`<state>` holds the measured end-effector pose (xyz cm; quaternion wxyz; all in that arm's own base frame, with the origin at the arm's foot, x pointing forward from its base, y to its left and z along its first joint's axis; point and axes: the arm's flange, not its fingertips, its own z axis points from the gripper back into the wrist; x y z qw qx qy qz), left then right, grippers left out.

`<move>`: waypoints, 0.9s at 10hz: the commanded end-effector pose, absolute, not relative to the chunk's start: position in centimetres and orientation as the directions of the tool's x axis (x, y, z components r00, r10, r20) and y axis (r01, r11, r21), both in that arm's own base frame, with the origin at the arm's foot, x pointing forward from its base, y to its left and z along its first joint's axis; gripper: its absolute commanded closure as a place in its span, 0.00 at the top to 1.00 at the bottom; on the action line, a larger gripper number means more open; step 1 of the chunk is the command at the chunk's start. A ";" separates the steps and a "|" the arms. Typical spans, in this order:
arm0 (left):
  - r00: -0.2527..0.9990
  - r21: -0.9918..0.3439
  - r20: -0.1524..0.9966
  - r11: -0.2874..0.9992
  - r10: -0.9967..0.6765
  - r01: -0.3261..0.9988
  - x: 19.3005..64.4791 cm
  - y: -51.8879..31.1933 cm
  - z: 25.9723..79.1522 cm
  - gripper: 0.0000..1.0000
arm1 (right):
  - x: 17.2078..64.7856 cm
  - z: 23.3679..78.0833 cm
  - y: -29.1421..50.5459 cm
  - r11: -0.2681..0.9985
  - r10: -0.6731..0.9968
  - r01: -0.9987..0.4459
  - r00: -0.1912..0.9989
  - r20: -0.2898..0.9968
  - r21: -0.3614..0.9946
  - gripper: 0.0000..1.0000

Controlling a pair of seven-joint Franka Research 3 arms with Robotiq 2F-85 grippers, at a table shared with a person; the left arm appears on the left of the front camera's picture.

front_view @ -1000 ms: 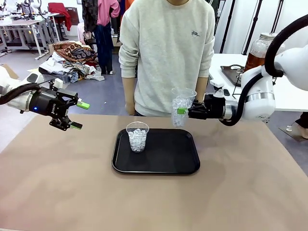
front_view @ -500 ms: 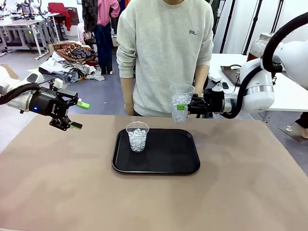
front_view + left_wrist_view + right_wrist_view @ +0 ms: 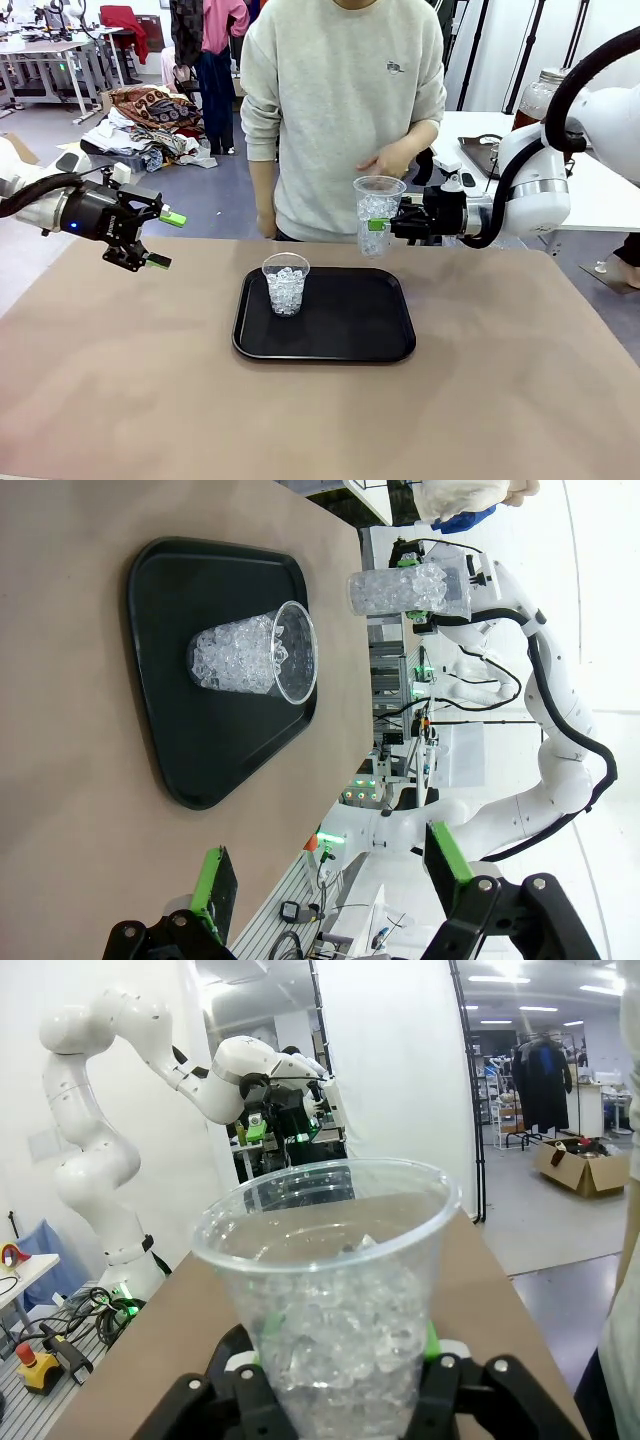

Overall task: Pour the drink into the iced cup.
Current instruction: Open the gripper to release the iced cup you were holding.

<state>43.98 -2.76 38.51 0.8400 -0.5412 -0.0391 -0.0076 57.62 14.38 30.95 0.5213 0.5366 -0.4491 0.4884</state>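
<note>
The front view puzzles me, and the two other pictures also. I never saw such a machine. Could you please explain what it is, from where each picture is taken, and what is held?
These are two white robot arms at a brown table, facing a person. The front view looks across the table from between the arms. The other two pictures come from cameras on the wrists, looking along each gripper's fingers. The left gripper is open and empty. The right gripper is shut on a clear plastic cup of ice, held upright in the air near the person's hand. On the table lies a black tray, with a second cup of ice standing on it.
</note>
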 end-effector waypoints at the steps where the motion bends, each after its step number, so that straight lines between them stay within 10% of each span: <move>1: 0.997 -0.910 0.076 0.411 0.031 0.057 43.9 -2.8 38.6 1.00 | 57.6 31.4 14.4 -0.058 0.021 -0.992 0.114 0.993 0.115 0.61; 9: 0.997 -0.910 0.076 0.411 0.031 0.057 43.9 -2.8 38.6 1.00 | 57.6 31.4 14.4 -0.058 0.021 -0.992 0.114 0.993 0.115 0.61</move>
